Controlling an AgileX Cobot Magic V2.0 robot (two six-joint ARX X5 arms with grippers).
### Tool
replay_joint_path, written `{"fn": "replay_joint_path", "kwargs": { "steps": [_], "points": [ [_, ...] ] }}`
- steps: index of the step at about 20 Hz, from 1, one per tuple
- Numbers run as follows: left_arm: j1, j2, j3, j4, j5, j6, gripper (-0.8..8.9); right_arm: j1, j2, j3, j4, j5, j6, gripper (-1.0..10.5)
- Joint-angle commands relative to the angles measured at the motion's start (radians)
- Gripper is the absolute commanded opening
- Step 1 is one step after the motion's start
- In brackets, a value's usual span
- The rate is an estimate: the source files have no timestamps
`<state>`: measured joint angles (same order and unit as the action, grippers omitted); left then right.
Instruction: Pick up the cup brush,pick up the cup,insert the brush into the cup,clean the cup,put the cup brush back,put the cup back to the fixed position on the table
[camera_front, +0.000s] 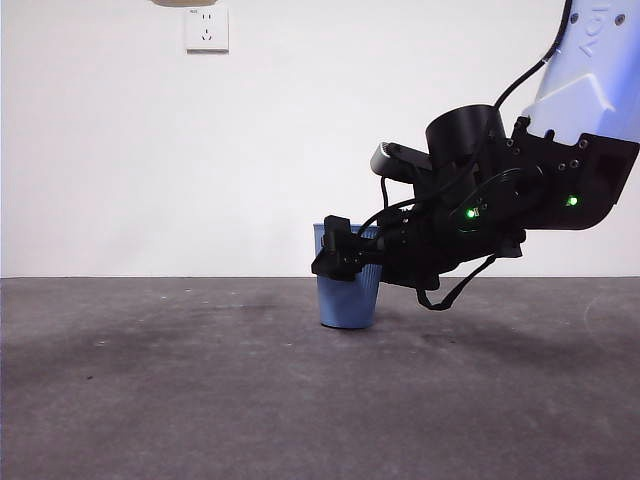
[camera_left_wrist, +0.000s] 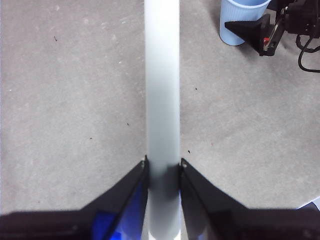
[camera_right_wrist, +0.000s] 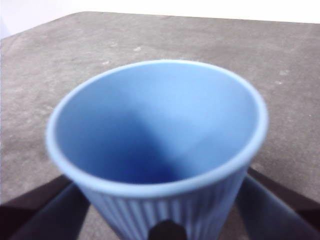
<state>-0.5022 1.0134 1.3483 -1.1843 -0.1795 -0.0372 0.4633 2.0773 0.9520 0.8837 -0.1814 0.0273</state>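
The blue ribbed cup (camera_front: 345, 300) stands upright on the dark grey table (camera_front: 200, 390). My right gripper (camera_front: 345, 255) reaches in from the right and is closing on the cup, one jaw on each side of its upper wall. The right wrist view looks down into the empty cup (camera_right_wrist: 160, 130) with the right gripper (camera_right_wrist: 160, 205) flanking it. My left gripper (camera_left_wrist: 163, 162) is shut on the cup brush's pale grey handle (camera_left_wrist: 162, 75), held high above the table. A cream sliver, the brush's sponge head (camera_front: 188, 2), shows at the front view's top edge. The left wrist view also shows the cup (camera_left_wrist: 240, 20).
A white wall with a power socket (camera_front: 206, 30) stands behind the table. The right arm's black wrist and cables (camera_front: 500, 200) hang over the table's right side. Bare table (camera_left_wrist: 75, 100) lies below the left gripper.
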Motion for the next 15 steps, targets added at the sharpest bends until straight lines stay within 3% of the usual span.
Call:
{"fn": "replay_joint_path", "kwargs": {
  "steps": [1,4,7,11,15],
  "points": [
    [-0.002,-0.001,-0.003,0.009,0.001,-0.003,-0.08,0.000,0.023,0.001,0.003,0.003,0.009,3.2],
    [-0.002,-0.001,-0.003,0.005,0.001,-0.003,-0.08,0.000,0.023,0.001,-0.003,0.001,0.009,2.3],
    [-0.002,0.003,-0.003,-0.011,-0.002,0.021,-0.08,0.000,0.023,0.001,-0.002,0.000,0.008,-0.2],
    [-0.002,0.051,-0.003,-0.037,-0.003,0.076,-0.08,0.001,-0.041,0.001,-0.108,-0.003,-0.006,-0.1],
    [-0.001,0.133,-0.003,-0.044,-0.003,0.163,-0.08,0.026,-0.266,0.001,-0.459,0.005,-0.153,-0.1]
  ]
}}
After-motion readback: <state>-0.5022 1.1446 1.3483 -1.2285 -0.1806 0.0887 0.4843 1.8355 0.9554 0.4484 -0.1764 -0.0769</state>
